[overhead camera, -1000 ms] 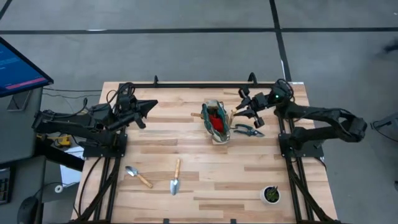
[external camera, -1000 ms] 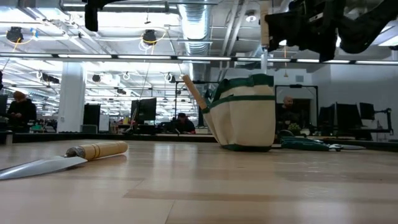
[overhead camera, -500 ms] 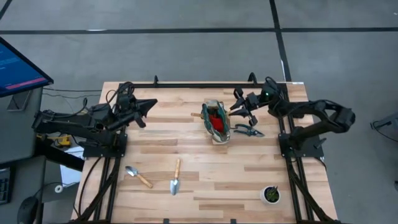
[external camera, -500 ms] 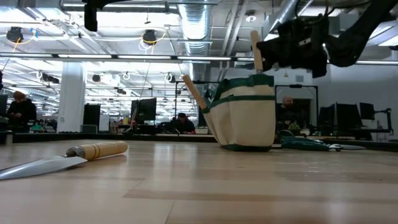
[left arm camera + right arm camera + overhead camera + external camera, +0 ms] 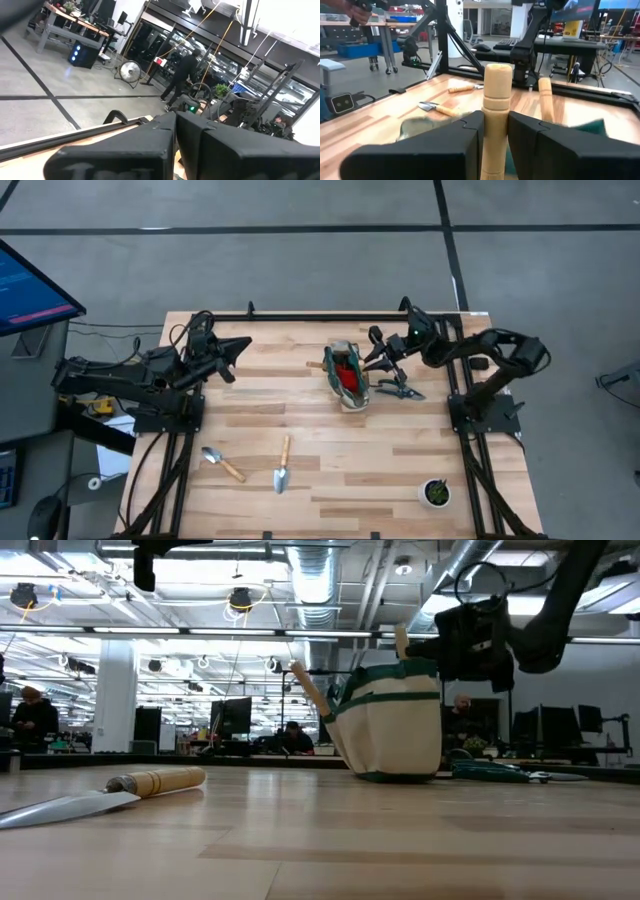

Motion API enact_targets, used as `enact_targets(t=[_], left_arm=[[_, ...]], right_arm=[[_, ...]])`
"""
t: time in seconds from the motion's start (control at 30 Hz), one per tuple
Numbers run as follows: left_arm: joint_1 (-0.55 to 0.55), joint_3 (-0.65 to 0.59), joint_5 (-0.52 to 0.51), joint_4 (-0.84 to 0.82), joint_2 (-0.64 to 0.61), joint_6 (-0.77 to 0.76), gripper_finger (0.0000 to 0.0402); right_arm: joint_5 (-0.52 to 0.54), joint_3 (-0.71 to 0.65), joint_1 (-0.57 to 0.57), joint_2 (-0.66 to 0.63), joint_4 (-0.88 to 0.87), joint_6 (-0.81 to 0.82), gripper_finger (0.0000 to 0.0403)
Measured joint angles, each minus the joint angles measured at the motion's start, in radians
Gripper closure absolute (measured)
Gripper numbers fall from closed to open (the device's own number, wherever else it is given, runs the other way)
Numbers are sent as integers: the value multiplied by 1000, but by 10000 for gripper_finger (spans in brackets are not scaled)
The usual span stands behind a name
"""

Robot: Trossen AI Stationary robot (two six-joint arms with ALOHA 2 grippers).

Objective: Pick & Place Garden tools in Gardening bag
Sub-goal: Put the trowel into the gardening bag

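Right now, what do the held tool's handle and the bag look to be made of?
The handle in the right end effector looks like pale, smooth unvarnished wood, with faint grain and a turned groove. The bag looks like matte beige woven fabric, likely canvas, with dark green trim.

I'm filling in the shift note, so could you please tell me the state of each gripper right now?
Left gripper: closed, holding nothing.
Right gripper: closed on a wooden tool handle, by the bag.
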Motion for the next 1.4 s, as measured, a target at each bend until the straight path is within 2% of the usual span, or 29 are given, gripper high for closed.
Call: enact_targets(t=[0.23,0.43,0.63,0.87,1.07,1.4], left_arm=[[0,0,-3,1,0,-1,400],[0,0,-5,1,0,-2,400],[0,0,-6,0,0,-2,400],[0,0,1,1,14,-2,400],[0,0,153,-9,99,-51,388],[0,0,476,-14,288,-257,314]], right_arm=[[-9,0,7,127,126,51,351],[-15,0,7,173,218,162,339],[-26,0,7,143,213,247,276],[-38,0,3,45,203,313,192],[-41,0,-13,-98,204,404,165],[50,1,15,-376,178,512,182]])
